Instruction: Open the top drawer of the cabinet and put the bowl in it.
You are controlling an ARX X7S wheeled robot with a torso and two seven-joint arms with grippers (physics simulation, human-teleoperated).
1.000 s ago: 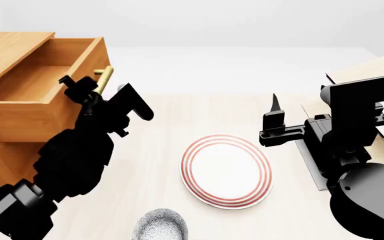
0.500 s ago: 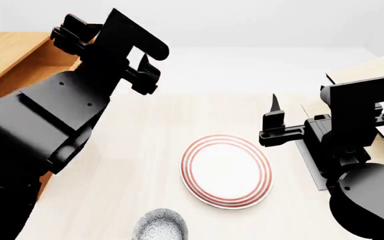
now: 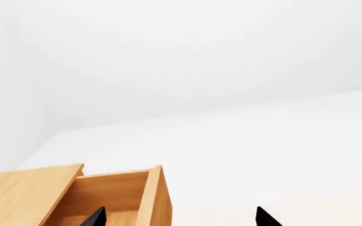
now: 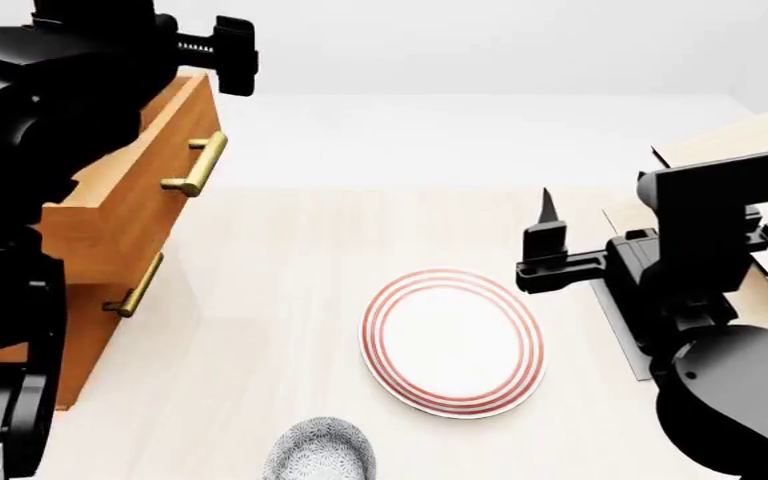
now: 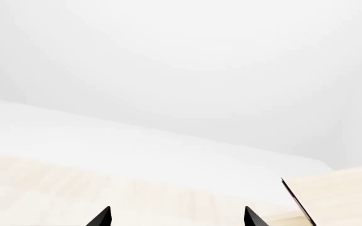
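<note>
While the left wrist view looks mostly at blank white wall, we see the cabinet [image 3: 24, 195] low in frame w/ the top drawer [image 3: 115, 197] pulled out, its lighter inside showing. Two black tips of the left gripper [image 3: 179, 219] poke in at the edge, spread wide apart w/ nothing between them; one tip sits over the drawer opening, the other out past its front.

From the head view, we find the left arm [image 4: 37, 150] raised high and covering most of the cabinet [image 4: 104, 260]. The top drawer [image 4: 157, 170] sticks out toward the tabletop [image 4: 291, 300], brass handle [image 4: 195, 165] clear to see; a lower handle [image 4: 133, 287] shows beneath. The bowl [image 4: 320, 452] rests on the tabletop at the near edge of the view, just beside the red-ringed plate [image 4: 454, 342], well apart from the drawer. The right gripper [image 4: 544, 245] hovers near the plate's far right side; spread can't be judged here.

Per the right wrist view, the right gripper [image 5: 177, 217] tips are set apart, holding nothing, above pale tabletop [image 5: 43, 183], w/ a plank rack [image 5: 338, 193] at one side.
</note>
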